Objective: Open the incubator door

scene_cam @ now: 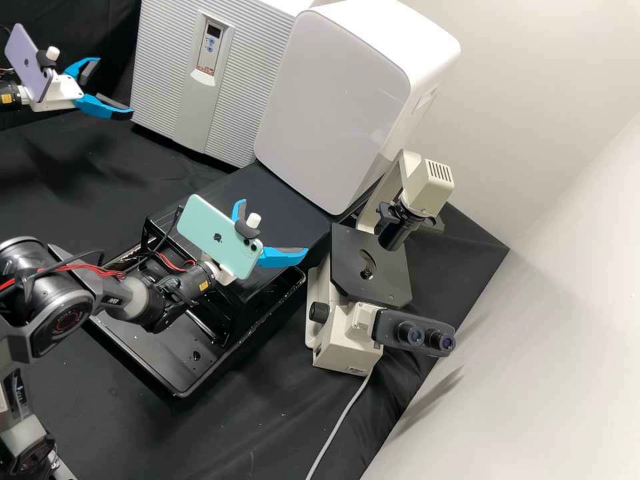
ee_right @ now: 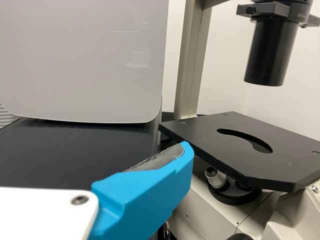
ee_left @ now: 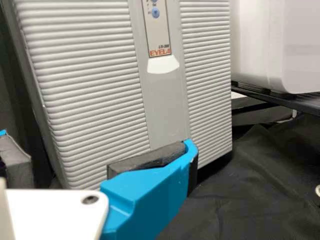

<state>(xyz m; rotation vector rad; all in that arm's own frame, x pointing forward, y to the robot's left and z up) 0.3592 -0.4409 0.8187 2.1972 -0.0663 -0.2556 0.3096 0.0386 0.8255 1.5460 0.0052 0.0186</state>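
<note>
The incubator door (scene_cam: 163, 87) is closed; near it, the left gripper (scene_cam: 115, 87) has its fingers apart. The right gripper (scene_cam: 274, 227), fingers also apart, is near the microscope (scene_cam: 341, 340).

Grey stripes line the incubator (scene_cam: 167, 73); the microscope (scene_cam: 341, 343) is cream and black.

EYELA (ee_left: 160, 52) stands in red on the panel (ee_left: 161, 35) of the incubator (ee_left: 90, 75), below a button (ee_left: 155, 12) with an arrow. The purple phone (scene_cam: 30, 63) and green phone (scene_cam: 210, 230) each bear an apple.
</note>
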